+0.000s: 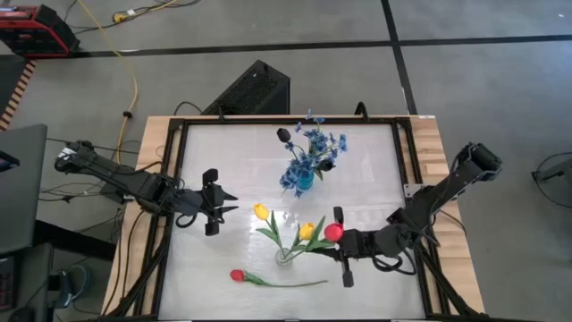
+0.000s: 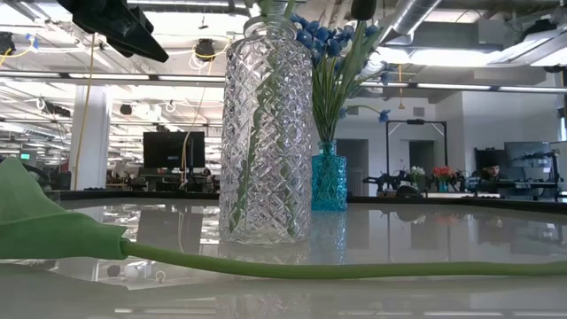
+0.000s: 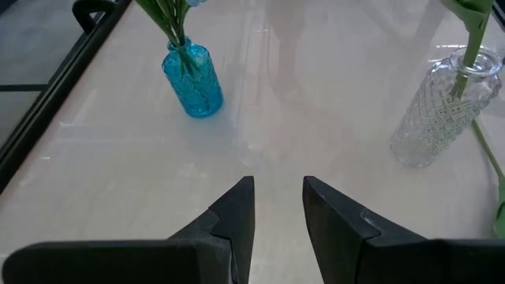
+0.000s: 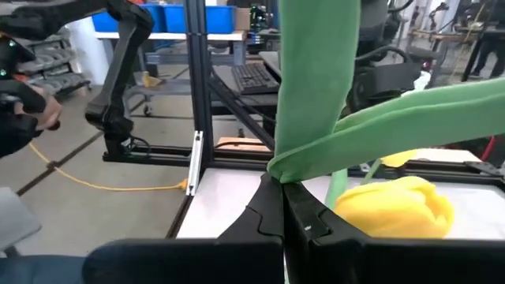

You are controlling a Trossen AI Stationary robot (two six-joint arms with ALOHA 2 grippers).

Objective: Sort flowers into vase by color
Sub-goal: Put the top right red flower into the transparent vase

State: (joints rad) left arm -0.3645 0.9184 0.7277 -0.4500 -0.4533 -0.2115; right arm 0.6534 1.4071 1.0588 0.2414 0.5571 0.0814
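- Left tool first: it hangs over the left half of the desk, fingers parted with bare desk showing between them — released, gripping nothing.
- Ahead of it in the left wrist view stand the blue vase and, well apart from it, the clear vase.
- On the desk's near edge, left of centre, a red tulip lies flat, its long green stem running toward the right; in the low view that stem stretches across in front of the clear vase.
- At the middle, the clear vase holds two yellow tulips, one head leaning left and the other leaning right.
- Behind it, farther across the desk, the blue vase carries the blue sprays and dark buds.
- Right of the clear vase, my right tool sits just beside its rim — clenched on the stem of a second red tulip.
- My right wrist view shows the fingers pinched together on green stem or leaf, with a yellow tulip head just beyond them.
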